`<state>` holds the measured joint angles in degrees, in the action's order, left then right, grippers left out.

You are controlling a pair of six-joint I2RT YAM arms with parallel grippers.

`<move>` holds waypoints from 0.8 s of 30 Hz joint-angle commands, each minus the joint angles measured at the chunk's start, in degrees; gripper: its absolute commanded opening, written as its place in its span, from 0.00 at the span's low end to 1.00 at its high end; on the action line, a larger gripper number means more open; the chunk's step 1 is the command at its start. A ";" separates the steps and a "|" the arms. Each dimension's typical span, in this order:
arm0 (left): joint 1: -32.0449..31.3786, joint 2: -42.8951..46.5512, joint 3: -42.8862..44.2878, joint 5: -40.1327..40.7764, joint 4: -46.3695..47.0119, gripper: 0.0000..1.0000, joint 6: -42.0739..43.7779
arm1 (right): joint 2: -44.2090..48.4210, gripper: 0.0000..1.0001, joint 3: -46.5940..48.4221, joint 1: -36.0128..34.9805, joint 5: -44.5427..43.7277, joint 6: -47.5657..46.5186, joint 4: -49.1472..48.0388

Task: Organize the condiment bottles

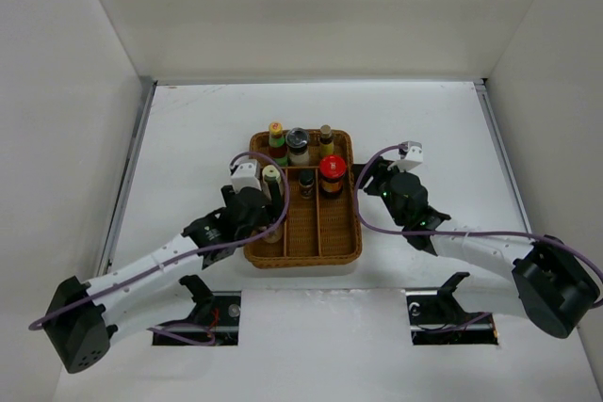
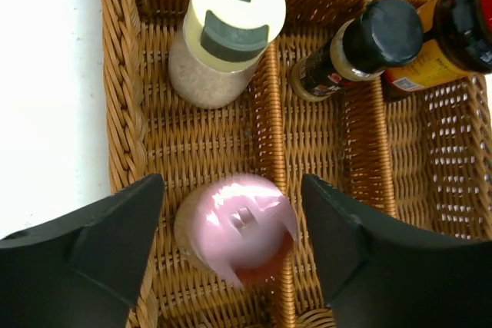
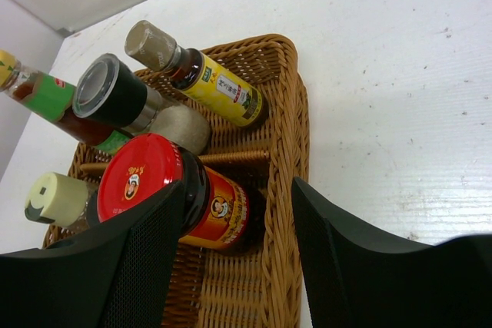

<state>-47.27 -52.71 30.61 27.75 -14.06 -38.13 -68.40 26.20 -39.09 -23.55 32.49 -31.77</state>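
Wicker tray (image 1: 301, 260) mid-table, all bottles inside it. Far row: yellow-cap bottle (image 3: 38, 94), grey-cap jar (image 3: 108, 90), tan-cap bottle (image 3: 204, 74). Left long compartment: pale-yellow-cap shaker (image 2: 234, 5) at far end, pink-cap bottle (image 2: 237, 224) nearer, upright. Middle compartment: small black-cap bottle (image 2: 388, 32). Right compartment: red-cap jar (image 3: 142, 178). Left gripper (image 2: 232, 190) over the pink-cap bottle, fingers spread wide on either side of the cap, gap on both sides, nothing gripped. Right gripper (image 3: 238, 186) just outside tray's right rim beside the red-cap jar, fingers wide apart, holding nothing, white table (image 3: 400, 74) under it
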 commanded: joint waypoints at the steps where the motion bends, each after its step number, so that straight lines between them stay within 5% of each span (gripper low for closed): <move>1: 0.20 2.78 0.76 0.20 2.03 0.81 0.60 | -0.07 0.62 1.75 -0.68 -0.71 -0.59 -2.42; 2: 0.20 3.48 1.03 0.72 1.85 1.00 0.95 | 0.28 0.62 1.75 -0.68 -0.71 -0.67 -2.42; 11: 2.31 7.00 6.91 4.69 -1.14 1.00 5.69 | 1.34 0.62 0.96 -0.68 -1.32 -0.59 -2.95; 24: 12.15 11.40 7.18 3.81 7.20 1.00 2.97 | 5.12 0.64 -2.38 1.08 -5.45 1.08 -5.23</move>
<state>-36.58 -42.76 36.69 31.29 -12.43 -34.63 -64.62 24.69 -38.74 -26.85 32.62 -33.30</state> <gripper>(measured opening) 0.997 0.635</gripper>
